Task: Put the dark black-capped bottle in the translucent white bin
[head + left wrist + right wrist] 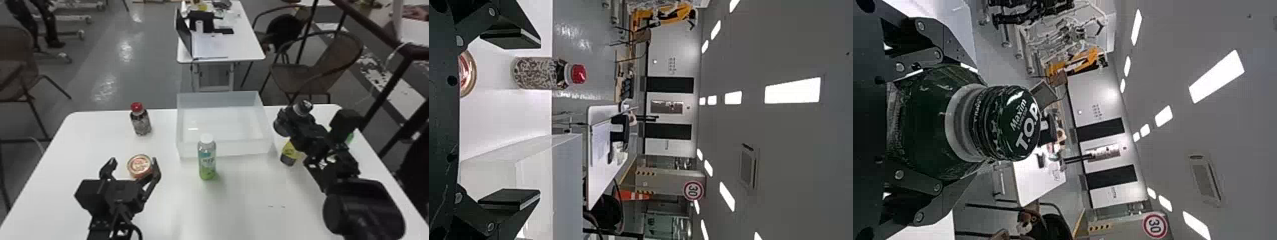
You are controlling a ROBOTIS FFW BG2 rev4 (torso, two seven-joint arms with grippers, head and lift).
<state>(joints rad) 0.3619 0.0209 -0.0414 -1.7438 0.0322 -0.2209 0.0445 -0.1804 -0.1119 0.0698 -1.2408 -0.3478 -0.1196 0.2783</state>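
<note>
By the white table [242, 207] were carried the bin [226, 151] and green bottle [207, 162] centrally, red-capped bottle [141, 123] and round container [139, 166] leftward, yellow-black item [289, 153] rightward.

Three bottles [207, 161], one translucent white bin [225, 148], one round jar [139, 164], one half-hidden yellow item [289, 151]

Dark bottle [960, 122], gripped, open translucent bin [237, 148]

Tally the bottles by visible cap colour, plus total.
Red: 1 (red-capped bottle)
White: 1 (green-bottomed bottle)
Black: 1 (dark bottle)
Total: 3

Left out: the yellow-and-black item, partly hidden, no cap visible.
</note>
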